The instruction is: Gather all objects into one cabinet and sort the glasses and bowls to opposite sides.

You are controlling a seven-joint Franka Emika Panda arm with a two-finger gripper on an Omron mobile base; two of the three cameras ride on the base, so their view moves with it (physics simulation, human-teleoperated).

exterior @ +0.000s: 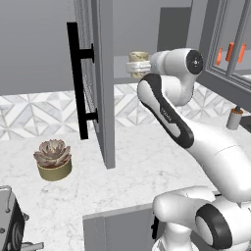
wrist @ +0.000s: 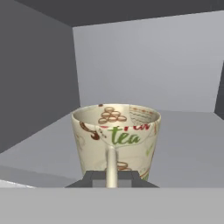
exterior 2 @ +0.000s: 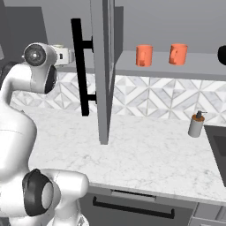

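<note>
Gripper [wrist: 112, 177]: clamped on the handle of the mug [wrist: 115, 140], held just above the cabinet shelf [wrist: 183, 144], left compartment.
Done: two orange cups [exterior 2: 144, 55] on the right shelf section beyond the door [exterior 2: 102, 66].
Left: release mug; gather, then sort bowl versus cups.
Textures: mug cream, printed, glossy; shelf flat matte grey; cups plain cylinders.

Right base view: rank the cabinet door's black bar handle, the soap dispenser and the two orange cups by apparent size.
1. Black bar handle, by far the largest.
2. The soap dispenser and the two orange cups look alike in size, and the dispenser may sit nearer the camera, so I will not rank them.
</note>
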